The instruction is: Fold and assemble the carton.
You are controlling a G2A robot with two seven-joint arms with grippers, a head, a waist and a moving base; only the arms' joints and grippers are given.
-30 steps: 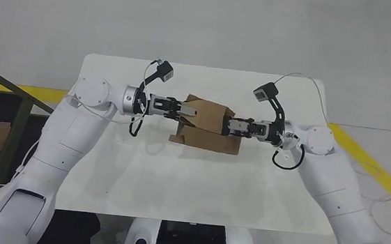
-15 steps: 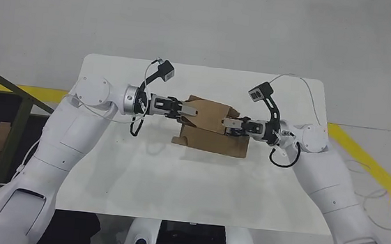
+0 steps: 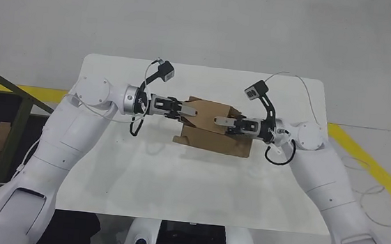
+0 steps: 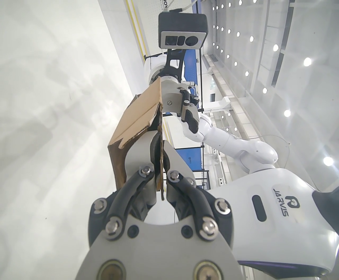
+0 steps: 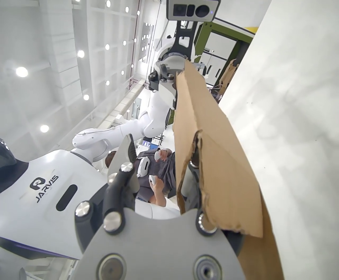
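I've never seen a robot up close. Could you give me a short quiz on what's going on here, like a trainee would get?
1. True or false: the left gripper is shut on an edge of the carton.
2. Pick one. The right gripper is: A) open, at the carton's other end; B) clamped on a roll of tape; C) holding a knife.
3. Fill in the blank: the left arm holds the brown carton over a white ____.

Key: 1 true; 2 A; 3 table.
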